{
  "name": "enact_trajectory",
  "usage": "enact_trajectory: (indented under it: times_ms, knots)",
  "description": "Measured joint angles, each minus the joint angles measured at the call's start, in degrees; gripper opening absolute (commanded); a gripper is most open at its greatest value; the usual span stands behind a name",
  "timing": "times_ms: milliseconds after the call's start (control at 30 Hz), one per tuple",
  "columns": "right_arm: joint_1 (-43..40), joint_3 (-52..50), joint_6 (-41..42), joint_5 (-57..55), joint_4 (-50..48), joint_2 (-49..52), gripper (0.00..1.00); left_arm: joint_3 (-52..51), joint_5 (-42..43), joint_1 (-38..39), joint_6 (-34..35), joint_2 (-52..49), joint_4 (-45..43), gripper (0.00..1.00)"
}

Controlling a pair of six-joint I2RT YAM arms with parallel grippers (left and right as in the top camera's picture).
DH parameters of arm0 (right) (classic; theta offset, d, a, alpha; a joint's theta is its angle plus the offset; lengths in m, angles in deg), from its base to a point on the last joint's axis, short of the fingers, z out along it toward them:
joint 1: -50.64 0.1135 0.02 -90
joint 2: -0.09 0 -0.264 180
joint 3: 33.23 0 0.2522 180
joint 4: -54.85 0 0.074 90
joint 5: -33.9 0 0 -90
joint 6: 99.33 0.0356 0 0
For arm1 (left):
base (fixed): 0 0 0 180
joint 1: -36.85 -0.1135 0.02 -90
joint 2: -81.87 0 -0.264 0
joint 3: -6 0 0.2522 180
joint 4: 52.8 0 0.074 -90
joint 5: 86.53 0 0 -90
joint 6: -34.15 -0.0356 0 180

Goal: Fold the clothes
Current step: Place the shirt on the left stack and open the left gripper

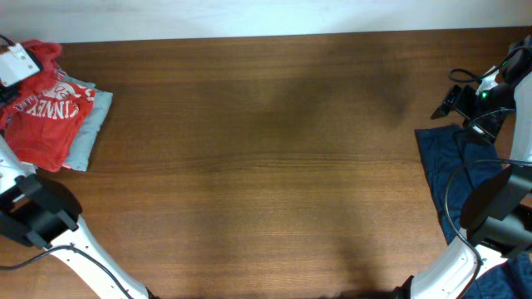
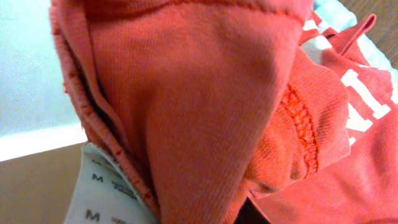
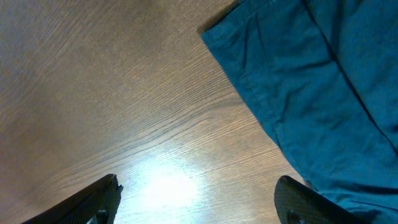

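A red shirt [image 1: 41, 116] with white lettering lies on a folded light blue garment [image 1: 90, 124] at the table's far left. My left gripper [image 1: 18, 62] is at the shirt's upper edge. In the left wrist view bunched red cloth [image 2: 205, 93] fills the frame and hides the jaws, and a white size tag [image 2: 106, 193] hangs below. A dark blue garment [image 1: 461, 166] lies at the right edge. My right gripper [image 3: 202, 205] is open and empty over bare wood, just left of that garment's corner [image 3: 311, 81].
The brown wooden table [image 1: 266, 149] runs between the two piles. The right arm and its cables [image 1: 490, 208] reach over the blue garment. The left arm's base [image 1: 37, 216] is at the front left. A white wall borders the far edge.
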Motion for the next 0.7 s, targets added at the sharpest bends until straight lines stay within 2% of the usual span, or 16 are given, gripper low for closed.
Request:
enact_trajectory:
  times_ms: [133, 267, 333, 367, 400, 433, 500, 700]
  knots:
    - [0.0, 0.0, 0.0, 0.0, -0.07, 0.0, 0.84, -0.26, 0.02, 0.17, -0.02, -1.18, 1.18, 0.0]
    - [0.0, 0.0, 0.07, 0.02, -0.9, 0.0, 0.84, -0.28, 0.17, 0.17, -0.24, -1.18, 7.87, 0.01]
    - [0.0, 0.0, 0.07, 0.02, -1.33, 0.0, 0.84, -0.26, 0.2, 0.22, -0.28, -1.18, 11.52, 0.07]
    - [0.0, 0.0, 0.11, 0.0, -1.36, 0.0, 0.84, -0.26, 0.2, 0.22, -0.31, -1.18, 13.16, 0.2]
    - [0.0, 0.0, 0.15, 0.02, -1.38, 0.0, 0.84, -0.26, 0.22, 0.22, -0.42, -1.18, 16.68, 0.74]
    - [0.0, 0.0, 0.2, 0.02, -1.36, 0.0, 0.84, -0.26, 0.22, 0.22, -0.44, -1.18, 17.66, 0.99]
    - [0.0, 0.0, 0.22, 0.02, -1.38, 0.0, 0.84, -0.26, 0.24, 0.22, -0.76, -1.18, 23.3, 0.99]
    - [0.0, 0.0, 0.22, 0.02, -1.38, 0.0, 0.84, -0.26, 1.84, 0.22, -0.85, -1.18, 28.81, 0.99]
